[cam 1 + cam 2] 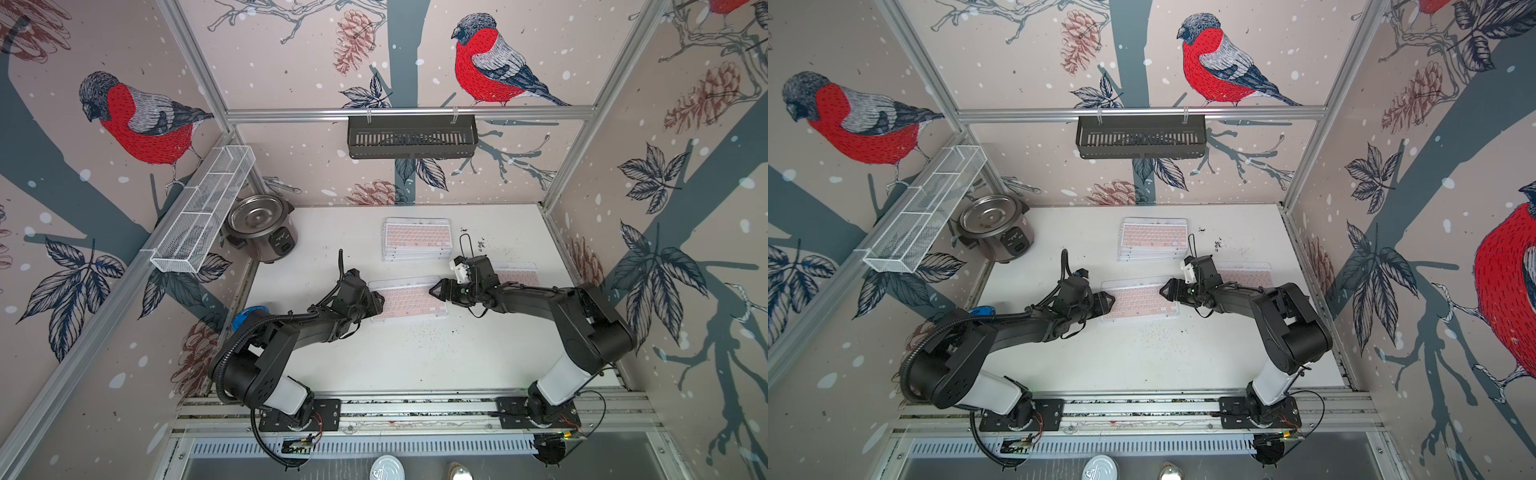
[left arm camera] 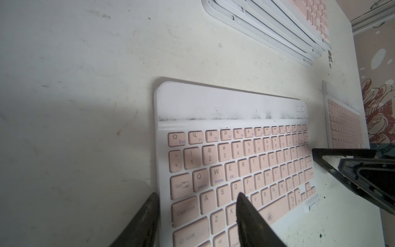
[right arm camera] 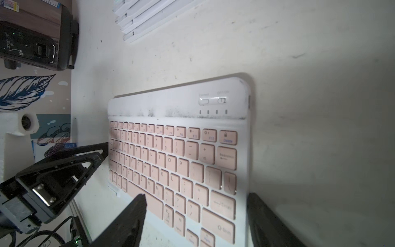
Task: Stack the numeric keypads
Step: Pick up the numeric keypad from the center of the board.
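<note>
A pink-keyed keypad (image 1: 409, 301) with a white frame lies mid-table between my two grippers. My left gripper (image 1: 378, 300) is at its left end. In the left wrist view it (image 2: 197, 195) is partly open over that end, one finger against the side edge and the other pressing on the keys of the keypad (image 2: 245, 160). My right gripper (image 1: 434, 289) is at the right end. In the right wrist view it (image 3: 195, 196) is open and straddles the front right corner of the keypad (image 3: 171, 154). A stack of several keypads (image 1: 417, 239) sits behind. One more keypad (image 1: 517, 274) lies partly under my right arm.
A rice cooker (image 1: 262, 228) stands at the back left, below a white mesh basket (image 1: 203, 216) fixed to the left wall. A black rack (image 1: 411, 137) hangs on the back wall. Dark crumbs (image 1: 415, 336) dot the table in front of the middle keypad.
</note>
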